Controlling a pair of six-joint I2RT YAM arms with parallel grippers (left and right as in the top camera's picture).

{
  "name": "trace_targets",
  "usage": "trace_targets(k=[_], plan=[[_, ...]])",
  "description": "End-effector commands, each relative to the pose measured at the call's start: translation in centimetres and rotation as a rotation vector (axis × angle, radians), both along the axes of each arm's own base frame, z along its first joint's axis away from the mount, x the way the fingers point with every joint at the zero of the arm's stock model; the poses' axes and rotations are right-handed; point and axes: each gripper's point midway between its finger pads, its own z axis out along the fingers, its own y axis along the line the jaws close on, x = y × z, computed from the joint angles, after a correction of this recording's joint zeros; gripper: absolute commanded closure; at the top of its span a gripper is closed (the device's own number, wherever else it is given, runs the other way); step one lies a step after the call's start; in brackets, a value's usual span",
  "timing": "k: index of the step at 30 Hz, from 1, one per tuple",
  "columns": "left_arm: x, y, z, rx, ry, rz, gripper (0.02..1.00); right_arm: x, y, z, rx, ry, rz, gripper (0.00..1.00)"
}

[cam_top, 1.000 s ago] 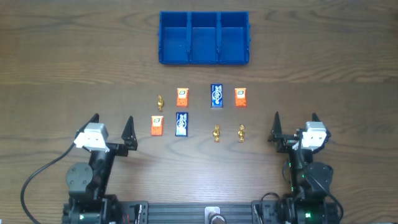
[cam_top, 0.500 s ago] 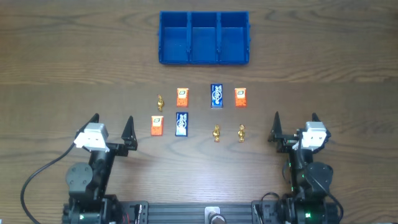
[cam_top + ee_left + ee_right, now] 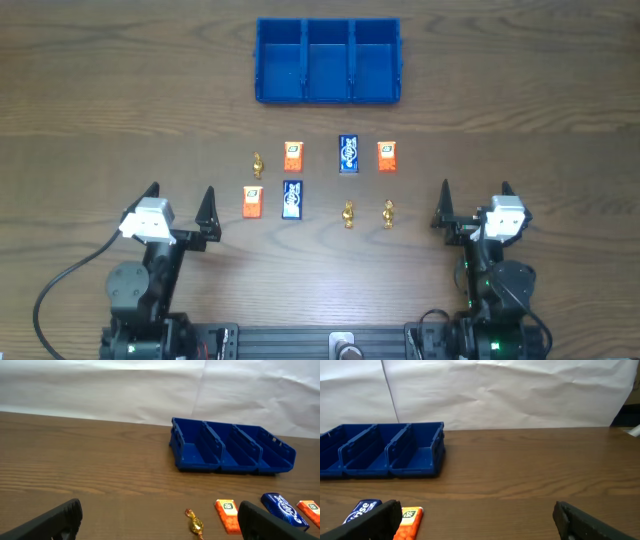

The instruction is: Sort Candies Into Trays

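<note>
Nothing has shifted since before — left hand [image 3: 180,192] spread, orange candy [image 3: 251,201] at its 3 o'clock; right hand [image 3: 475,188] spread, gold candy [image 3: 388,212] at its 9 o'clock.

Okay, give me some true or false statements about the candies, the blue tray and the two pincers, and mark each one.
1. The blue tray has three compartments, all empty. True.
2. The left pincer is shut on a candy. False: it is open and holds nothing.
3. The gold candies number four. False: there are three, all lying on the table.
4. Two blue packets lie on the table between the tray and the arms. True.
5. The right pincer is open. True.
</note>
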Motion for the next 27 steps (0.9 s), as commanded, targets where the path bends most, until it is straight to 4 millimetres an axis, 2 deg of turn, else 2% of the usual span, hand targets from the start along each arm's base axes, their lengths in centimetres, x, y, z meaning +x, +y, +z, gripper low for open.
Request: trace_targets(k=[1, 20, 23, 27], plan=[[-0.1, -0.2, -1.6, 0.005, 0.045, -0.014, 0.02, 0.0, 0.0, -0.2, -0.012, -0.002, 0.001, 0.003], [0.0, 0.0, -1.7, 0.0, 0.046, -0.002, 0.02, 0.0, 0.0, -0.2, -0.012, -0.001, 0.001, 0.003], [-0.4, -0.7, 0.0, -0.067, 0.056, -0.035, 0.018, 0.0, 0.0, -0.2, -0.012, -0.002, 0.001, 0.003], [-1.7, -2.1, 2.9, -0.073, 0.214, -0.109, 0.018, 0.0, 0.0, -0.2, -0.012, -0.001, 0.001, 0.003]])
